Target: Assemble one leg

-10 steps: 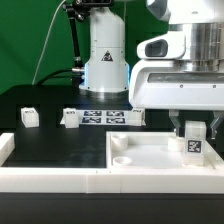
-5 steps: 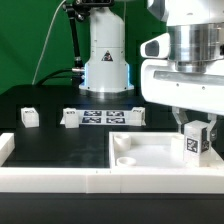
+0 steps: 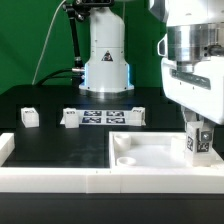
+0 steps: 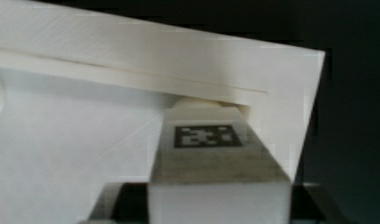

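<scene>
bench [image 3: 50, 140] first on my screen: a black top, with the arm's white base [image 3: 107, 60] at the back of it. next in size is the big white square panel [image 3: 150, 160], lying flat toward the exterior view's right, a round hole [image 3: 124, 158] showing in its near corner on the left. a white rail [image 3: 40, 180] runs along the front edge. the marker board [image 3: 103, 117] lies flat in front of the base, carrying several tags.

the end effector [image 3: 199, 128] hangs over the panel's right side. i see it closed on the leg [image 3: 199, 143], a small white block held upright between the fingers, its tagged face turned toward the exterior camera. the leg sits low over the panel near the right edge; i cannot tell whether its bottom touches the surface. in the wrist view the leg [image 4: 212, 160] fills the middle, tag on top, with the panel's [image 4: 98, 130] raised rim crossing just beyond it and black bench past that.

two other small white blocks are on the bench well apart from the held one: one [image 3: 30, 116] at the exterior view's left, one [image 3: 70, 119] just beside the marker board's left end. a third [image 3: 135, 116] stands at the board's right end.
</scene>
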